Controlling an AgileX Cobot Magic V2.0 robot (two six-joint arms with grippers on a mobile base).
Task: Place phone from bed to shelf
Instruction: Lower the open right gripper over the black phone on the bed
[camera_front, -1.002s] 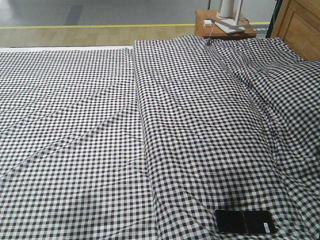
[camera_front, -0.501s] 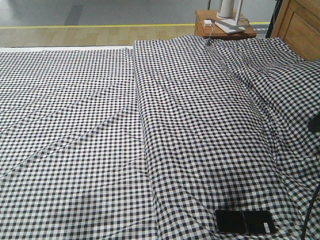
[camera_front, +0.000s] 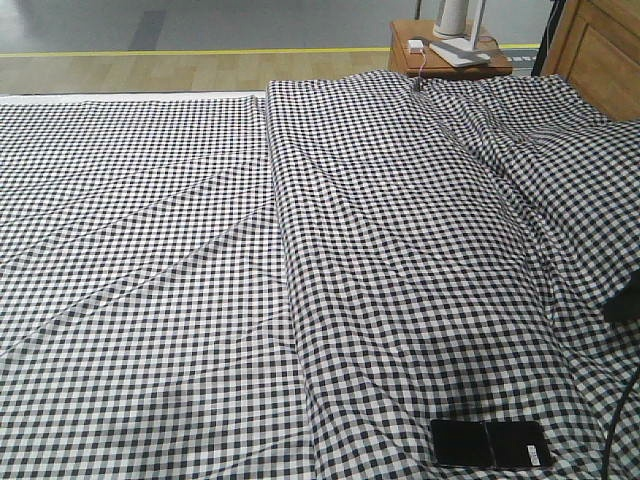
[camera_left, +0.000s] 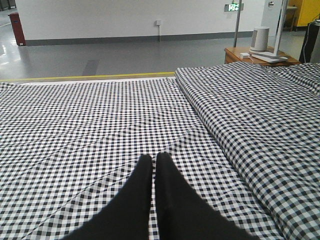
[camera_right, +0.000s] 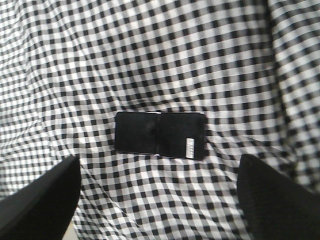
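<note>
Dead ahead of my right claw (camera_right: 159, 167), its 2 fingers spread wide, lies the phone (camera_right: 160, 135). It's flat on soft bed (camera_right: 75, 60) cloth, so I might pinch fabric or skid it.

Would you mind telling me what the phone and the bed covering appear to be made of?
The phone: likely glass, glossy black with faint reflections and a crease across the middle. The bed: covered in what looks like woven cloth, matte black-and-white check, lying in soft folds and wrinkles.

L gripper (camera_left: 151, 159): fingers pressed together, pointing level | R gripper (camera_right: 159, 165): fingers spread wide, facing down | R arm (camera_front: 623, 300): dark sliver (front view, right edge)
</note>
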